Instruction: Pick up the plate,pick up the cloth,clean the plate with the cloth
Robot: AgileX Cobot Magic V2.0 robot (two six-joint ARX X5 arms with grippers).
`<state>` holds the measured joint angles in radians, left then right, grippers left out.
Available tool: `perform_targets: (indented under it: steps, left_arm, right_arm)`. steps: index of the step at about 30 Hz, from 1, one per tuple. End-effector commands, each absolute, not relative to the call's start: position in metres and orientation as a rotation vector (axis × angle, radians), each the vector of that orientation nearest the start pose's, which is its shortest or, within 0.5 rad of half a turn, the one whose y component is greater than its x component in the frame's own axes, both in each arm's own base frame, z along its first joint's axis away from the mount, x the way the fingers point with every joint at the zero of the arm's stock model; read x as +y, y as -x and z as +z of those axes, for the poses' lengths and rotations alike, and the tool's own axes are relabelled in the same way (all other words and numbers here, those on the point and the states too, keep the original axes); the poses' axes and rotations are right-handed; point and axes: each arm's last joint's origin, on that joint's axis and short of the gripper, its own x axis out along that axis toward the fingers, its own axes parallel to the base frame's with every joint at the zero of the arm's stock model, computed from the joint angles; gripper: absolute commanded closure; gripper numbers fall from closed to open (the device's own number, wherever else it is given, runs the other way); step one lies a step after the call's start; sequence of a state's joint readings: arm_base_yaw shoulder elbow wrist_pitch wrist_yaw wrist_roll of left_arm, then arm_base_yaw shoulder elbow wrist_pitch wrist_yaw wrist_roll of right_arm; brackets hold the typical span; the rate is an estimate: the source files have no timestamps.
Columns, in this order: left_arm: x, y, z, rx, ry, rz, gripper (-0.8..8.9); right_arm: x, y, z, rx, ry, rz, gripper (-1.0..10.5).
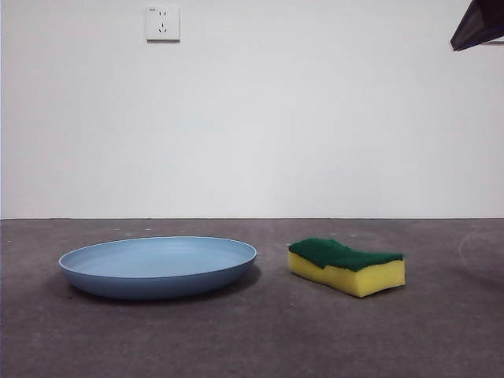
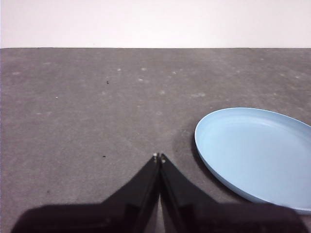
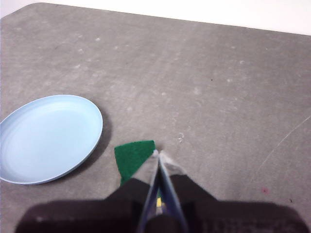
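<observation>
We are starting from nothing: the plate (image 1: 157, 266) and the cloth (image 1: 346, 266) are lying untouched. Both the left gripper (image 2: 158, 157) and the right gripper (image 3: 157, 154) are pinched closed and empty, the cloth lying beneath the right fingertips.

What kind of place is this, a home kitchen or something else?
Probably a lab or test room, not a kitchen. The table is a bare grey surface against a plain white wall with only a wall socket. On it lie just a blue plate and a sponge, no sink in view.
</observation>
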<state>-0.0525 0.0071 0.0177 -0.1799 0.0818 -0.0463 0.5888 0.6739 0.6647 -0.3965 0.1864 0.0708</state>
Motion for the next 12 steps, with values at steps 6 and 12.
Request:
perform_targets:
  steps: [6, 12]
  left_arm:
    - [-0.0072, -0.0957, 0.1478, 0.184, 0.055, -0.126, 8.15]
    - [-0.0072, -0.0957, 0.1478, 0.184, 0.055, -0.126, 8.14]
  right_arm:
    - [0.0776, -0.1259, 0.2867, 0.391, 0.087, 0.381, 9.5]
    - [0.0736, -0.1205, 0.2838, 0.411, 0.191, 0.375, 9.5]
